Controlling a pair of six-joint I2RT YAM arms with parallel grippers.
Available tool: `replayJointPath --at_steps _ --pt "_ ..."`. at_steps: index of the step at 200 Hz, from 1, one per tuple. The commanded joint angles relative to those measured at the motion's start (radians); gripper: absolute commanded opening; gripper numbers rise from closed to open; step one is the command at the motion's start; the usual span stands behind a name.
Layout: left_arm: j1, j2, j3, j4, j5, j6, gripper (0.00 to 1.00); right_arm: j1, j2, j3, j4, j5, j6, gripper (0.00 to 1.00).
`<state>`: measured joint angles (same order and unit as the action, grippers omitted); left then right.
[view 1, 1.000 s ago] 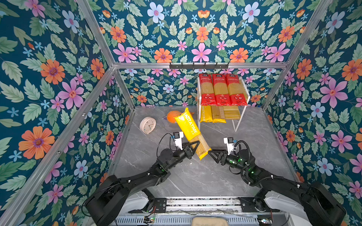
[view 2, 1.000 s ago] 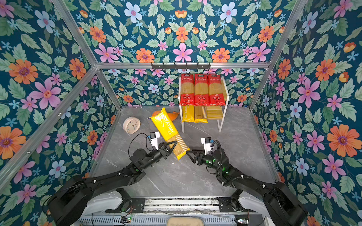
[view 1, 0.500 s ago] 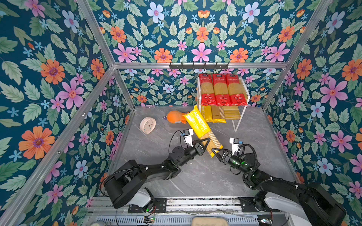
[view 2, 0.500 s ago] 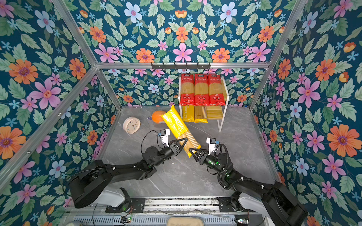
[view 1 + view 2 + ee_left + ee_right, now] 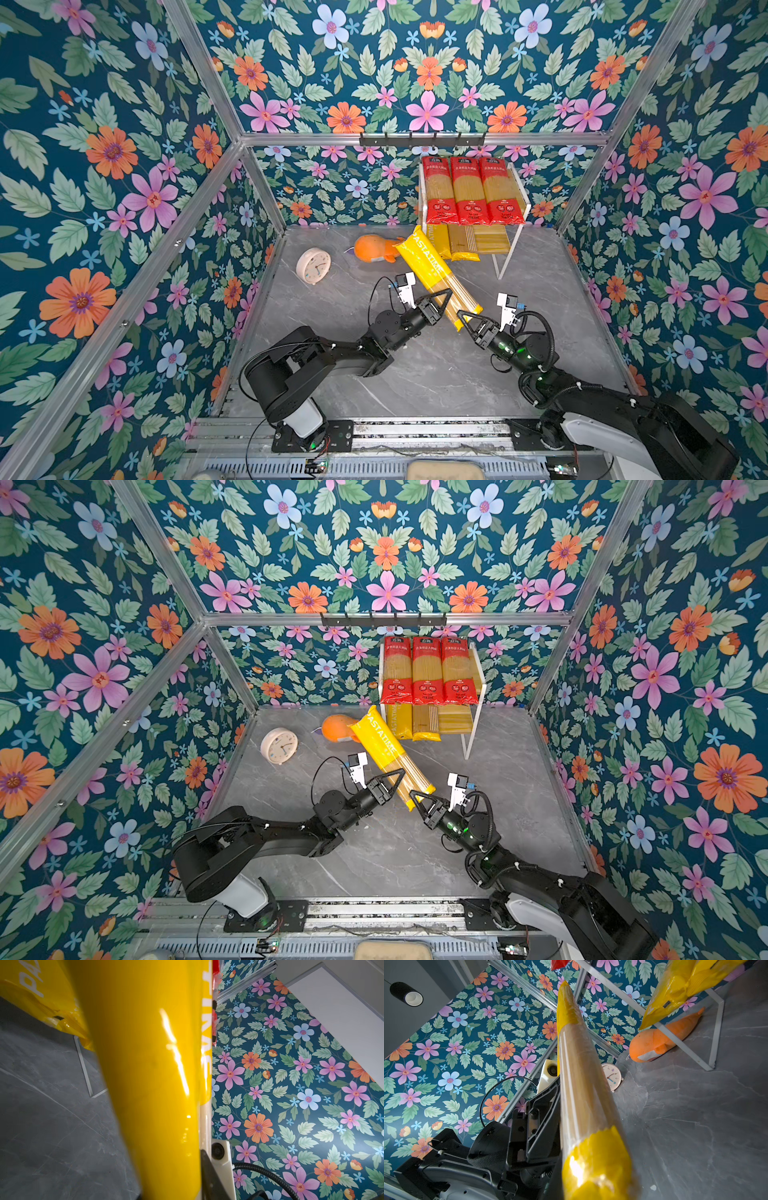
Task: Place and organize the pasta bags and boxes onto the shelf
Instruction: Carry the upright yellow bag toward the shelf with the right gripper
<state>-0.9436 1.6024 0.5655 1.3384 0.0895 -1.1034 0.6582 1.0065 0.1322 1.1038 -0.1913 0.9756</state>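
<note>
A yellow "PASTATIME" pasta pack (image 5: pixel 432 266) (image 5: pixel 384 746) hangs tilted above the floor, its far end close to the shelf (image 5: pixel 509 257) (image 5: pixel 471 737). My left gripper (image 5: pixel 445 296) (image 5: pixel 398 776) is shut on the pack's middle, its yellow wrapper filling the left wrist view (image 5: pixel 149 1064). My right gripper (image 5: pixel 464 316) (image 5: pixel 416 796) is shut on the pack's near yellow end (image 5: pixel 596 1163). Three red-ended packs (image 5: pixel 469 191) lie side by side on the shelf's top tier. Two yellow packs (image 5: pixel 461 245) lie on the lower tier, partly hidden under the top one.
An orange plush (image 5: pixel 374 248) lies just left of the shelf, touching the held pack's far end in both top views. A round white clock (image 5: pixel 312 266) stands further left. A black hook rail (image 5: pixel 422 140) hangs on the back wall above the shelf. Flowered walls close three sides.
My right gripper has closed on the pack's near end. My left arm has carried the pack right and back toward the shelf, stretching out further.
</note>
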Motion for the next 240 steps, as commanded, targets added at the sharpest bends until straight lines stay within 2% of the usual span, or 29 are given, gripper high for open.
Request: replayJointPath --at_steps 1,21,64,119,169,194,240 --pt "-0.009 0.002 0.0 0.135 0.075 -0.002 0.31 0.0 -0.049 -0.006 -0.074 0.109 -0.002 0.05" --pt "-0.008 0.013 -0.002 0.137 0.067 -0.009 0.4 0.0 -0.121 -0.008 -0.175 0.155 -0.003 0.0" --pt "-0.003 0.024 -0.014 0.15 0.063 -0.014 0.51 -0.001 -0.248 0.007 -0.312 0.223 -0.02 0.0" --pt "0.02 -0.044 -0.112 0.143 0.026 -0.002 0.59 -0.017 -0.35 0.053 -0.514 0.32 -0.032 0.0" --pt "0.034 -0.263 -0.221 -0.135 -0.05 0.122 0.62 -0.146 -0.346 0.104 -0.524 0.255 -0.004 0.0" --pt "0.034 -0.384 -0.255 -0.286 -0.093 0.181 0.63 -0.173 -0.336 0.137 -0.54 0.27 -0.005 0.0" --pt "0.035 -0.533 -0.329 -0.463 -0.184 0.216 0.64 -0.286 -0.172 0.279 -0.515 0.259 0.017 0.0"
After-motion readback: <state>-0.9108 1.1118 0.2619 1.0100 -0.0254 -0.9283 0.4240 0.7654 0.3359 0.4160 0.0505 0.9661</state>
